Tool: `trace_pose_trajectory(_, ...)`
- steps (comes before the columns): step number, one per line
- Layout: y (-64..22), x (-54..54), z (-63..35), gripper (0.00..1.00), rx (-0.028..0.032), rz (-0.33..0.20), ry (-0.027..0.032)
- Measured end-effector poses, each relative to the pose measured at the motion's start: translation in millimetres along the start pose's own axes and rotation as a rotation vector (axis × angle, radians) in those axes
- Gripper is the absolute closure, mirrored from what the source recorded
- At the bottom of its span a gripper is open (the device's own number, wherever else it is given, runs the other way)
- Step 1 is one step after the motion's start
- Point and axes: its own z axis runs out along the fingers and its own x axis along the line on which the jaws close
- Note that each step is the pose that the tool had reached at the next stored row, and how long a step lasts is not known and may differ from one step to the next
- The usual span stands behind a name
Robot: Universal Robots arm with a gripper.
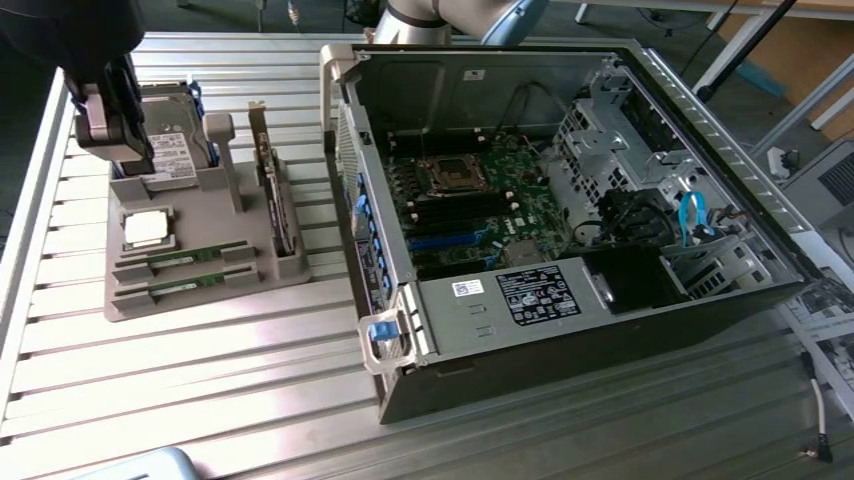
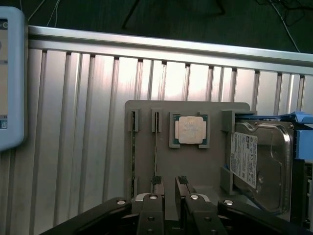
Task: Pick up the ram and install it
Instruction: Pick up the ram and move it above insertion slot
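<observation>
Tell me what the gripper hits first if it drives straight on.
The gripper would probably meet the grey holder tray first, on bare surface beside the ram stick and processor; depth is unclear.

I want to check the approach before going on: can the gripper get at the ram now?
Probably yes. The ram stands on edge in the holder, and nothing covers it from above. The gripper hangs over the holder, open; the hard drive stands to one side.
</observation>
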Motion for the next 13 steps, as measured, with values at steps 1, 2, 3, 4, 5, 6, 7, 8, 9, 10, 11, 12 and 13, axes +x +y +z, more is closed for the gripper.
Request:
trace_pose_trajectory(1, 0.0, 0.0, 1.3, 0.76, 0.0000, 0.000, 0.0000)
trace_pose_trajectory(2, -0.1, 0.0, 2.6, 0.76, -0.0001, 0.000, 0.0000)
trace_pose_trajectory(3, -0.1, 0.1, 3.9, 0.76, 0.0000, 0.000, 0.0000)
trace_pose_trajectory(4, -0.1, 0.1, 5.1, 0.76, 0.0000, 0.000, 0.0000)
trace_pose_trajectory(5, -0.1, 0.1, 6.4, 0.76, 0.0000, 0.000, 0.0000)
trace_pose_trajectory(6, -0.2, 0.2, 7.7, 0.76, 0.0000, 0.000, 0.0000)
trace_pose_trajectory(7, -0.2, 0.2, 9.1, 0.76, 0.0000, 0.000, 0.0000)
trace_pose_trajectory(8, -0.2, 0.2, 10.5, 0.76, 0.0000, 0.000, 0.0000)
trace_pose_trajectory(9, -0.2, 0.3, 11.7, 0.76, 0.0000, 0.000, 0.0000)
trace_pose_trajectory(10, -0.2, 0.3, 12.8, 0.76, 0.0000, 0.000, 0.0000)
trace_pose_trajectory(11, -0.3, 0.3, 14.5, 0.76, 0.0000, 0.000, 0.0001)
trace_pose_trajectory(12, -0.3, 0.3, 15.6, 0.76, -0.0001, 0.000, 0.0000)
trace_pose_trajectory(13, -0.3, 0.4, 16.7, 0.76, -0.0001, 0.000, 0.0001)
